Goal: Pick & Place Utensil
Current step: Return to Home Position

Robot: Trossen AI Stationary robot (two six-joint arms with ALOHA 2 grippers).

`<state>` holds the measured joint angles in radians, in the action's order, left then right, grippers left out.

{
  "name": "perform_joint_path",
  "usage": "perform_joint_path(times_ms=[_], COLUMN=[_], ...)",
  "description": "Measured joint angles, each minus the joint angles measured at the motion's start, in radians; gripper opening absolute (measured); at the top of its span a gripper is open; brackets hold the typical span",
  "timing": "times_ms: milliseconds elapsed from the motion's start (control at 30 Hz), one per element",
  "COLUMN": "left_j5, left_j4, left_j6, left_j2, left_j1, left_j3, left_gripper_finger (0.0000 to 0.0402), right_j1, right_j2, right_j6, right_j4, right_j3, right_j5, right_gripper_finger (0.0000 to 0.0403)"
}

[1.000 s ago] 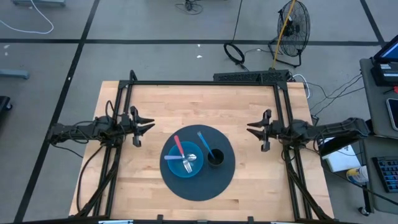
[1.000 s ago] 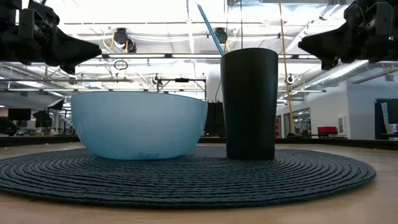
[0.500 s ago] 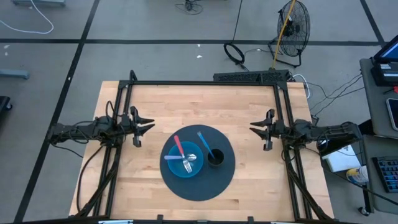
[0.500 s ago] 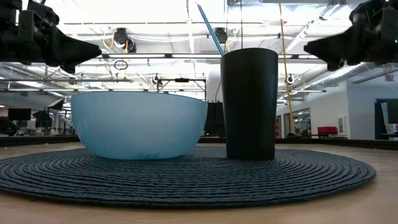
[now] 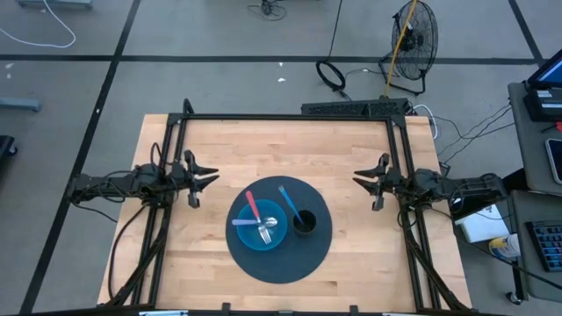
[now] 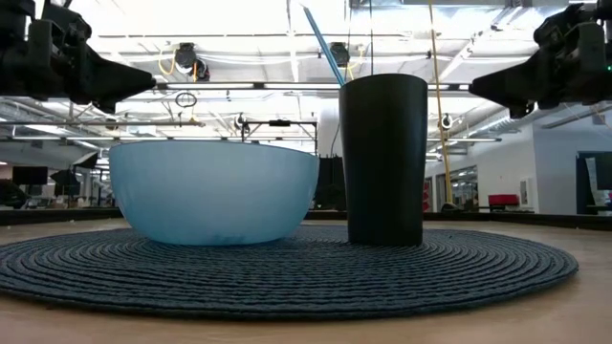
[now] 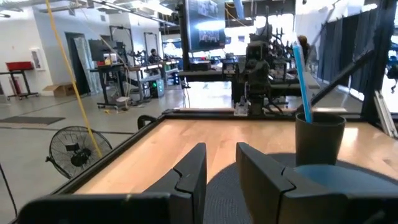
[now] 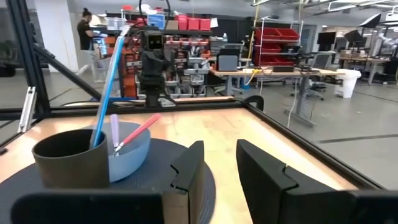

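Blue woven mat [image 5: 277, 267] lay midway between the tabletop's left and right edges. On it stood a pale blue bowl [image 6: 212, 191] holding a pink fork [image 5: 251, 205] and a second, pale utensil [image 5: 266, 231]. Just right of the bowl stood the black cup [image 5: 304, 223], upright, with a blue utensil [image 5: 287, 199] leaning in it. Left gripper [image 5: 214, 176] hung near the left edge and right gripper [image 5: 360, 182] near the right edge, both with fingers parted and empty, well apart from the mat.

Beyond the wooden table [image 5: 263, 145], on grey floor [image 5: 219, 83]: a floor fan [image 5: 413, 33] with a coiled black cable [image 5: 331, 75] near it (yellow cord [image 5: 397, 51] across its front). Farther off, red-binned shelving [image 8: 273, 37] and a standing person [image 8: 85, 34].
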<state>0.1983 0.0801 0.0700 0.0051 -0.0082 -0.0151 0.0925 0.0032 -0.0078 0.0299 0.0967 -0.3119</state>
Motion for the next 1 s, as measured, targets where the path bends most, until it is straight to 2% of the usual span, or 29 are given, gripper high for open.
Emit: perform_joint_path(times_ms=[333, 633, 1000], left_j5=[-0.051, -0.047, -0.042], left_j4=[-0.047, -0.050, -0.025], left_j6=[0.046, 0.048, 0.050], left_j2=[0.000, 0.001, 0.001], left_j1=[0.000, 0.000, 0.000], left_j3=[-0.003, -0.003, 0.001], left_gripper_finger=[0.0093, 0.0093, 0.0093], right_j1=[0.001, 0.001, 0.001], right_j2=[0.000, 0.000, 0.002], right_j6=[0.046, 0.075, 0.075], right_j4=[-0.064, -0.088, 0.032], right_j3=[0.004, 0.004, -0.003], right_j5=[0.006, 0.008, -0.001], right_gripper_finger=[0.0089, 0.0089, 0.0089])
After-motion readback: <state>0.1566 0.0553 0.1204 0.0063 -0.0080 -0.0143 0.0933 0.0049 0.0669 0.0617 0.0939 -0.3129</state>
